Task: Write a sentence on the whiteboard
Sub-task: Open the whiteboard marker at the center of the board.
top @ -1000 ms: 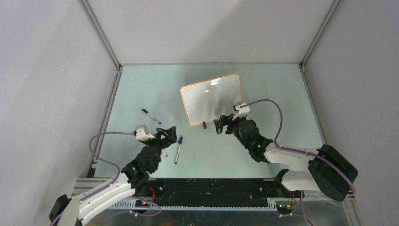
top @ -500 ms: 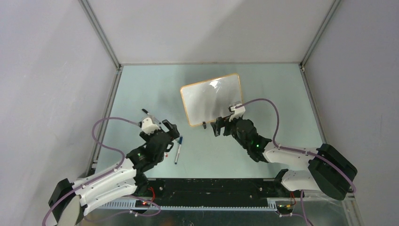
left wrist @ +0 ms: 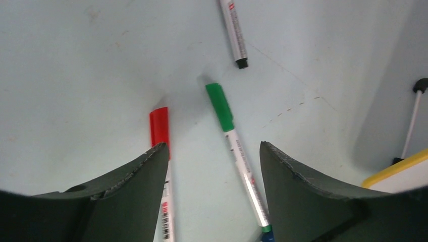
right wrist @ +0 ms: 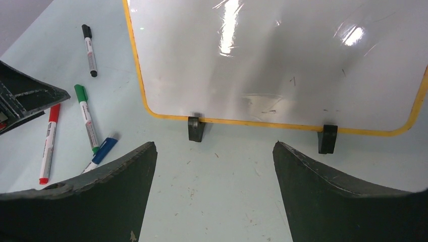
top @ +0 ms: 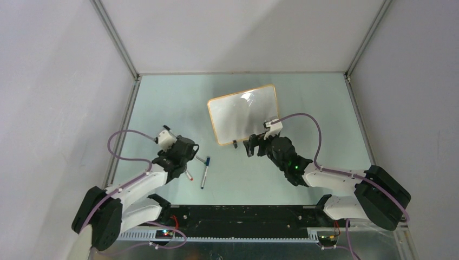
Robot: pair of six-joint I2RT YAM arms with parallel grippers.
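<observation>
The whiteboard stands on two black feet at mid-table, its orange-yellow frame round a blank, glossy face. No sentence shows on it. My right gripper hovers open just in front of the board's lower edge, holding nothing. My left gripper is low over the markers, its jaws apart. The green marker lies between the fingers, untouched. The red marker runs under the left finger.
A black marker lies farther out on the table, and a blue marker lies beside the green one. Grey walls enclose the pale green table on three sides.
My left arm has swung forward and left, bringing its gripper down over the markers, jaws slightly narrowed. The right gripper shifted a little left early on, then stayed put.
</observation>
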